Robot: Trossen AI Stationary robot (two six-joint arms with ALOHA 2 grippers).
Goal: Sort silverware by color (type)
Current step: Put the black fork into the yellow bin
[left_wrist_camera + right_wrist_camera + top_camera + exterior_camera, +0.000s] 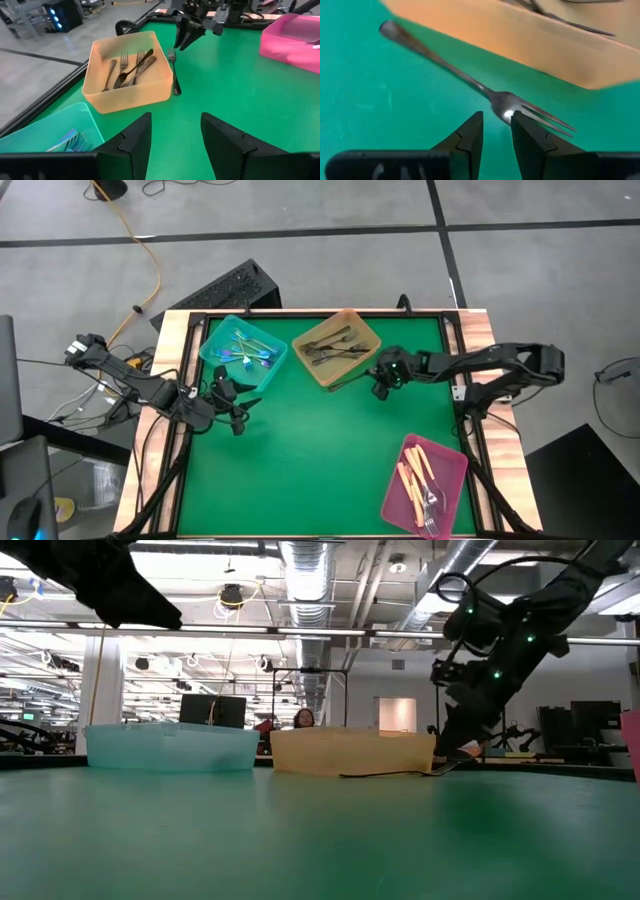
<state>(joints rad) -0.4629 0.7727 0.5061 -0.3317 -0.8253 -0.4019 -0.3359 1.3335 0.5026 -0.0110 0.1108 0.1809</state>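
Observation:
A dark grey fork [470, 82] lies flat on the green table along the amber tray's near side [174, 70]. My right gripper [496, 130] points down at the fork's neck, fingers open a narrow gap, its tips right at the fork [380, 387]. Several dark grey pieces lie in the amber tray [336, 347]. Iridescent blue ones are in the teal tray [243, 352], and cream-handled ones are in the pink tray [425, 485]. My left gripper [175, 135] hangs open over the table near the teal tray [235, 395], holding nothing. My right gripper comes down slanting from the table's right side, its fingertips [515, 117] at the fork's neck [495, 100], just behind the tines. I cannot tell whether they touch the fork, which lies flat on the table.
The amber tray's wall [545, 45] stands close behind the fork. The pink tray sits at the near right corner. Wooden rails [180, 350] frame the green mat, with open mat [320, 460] between the arms.

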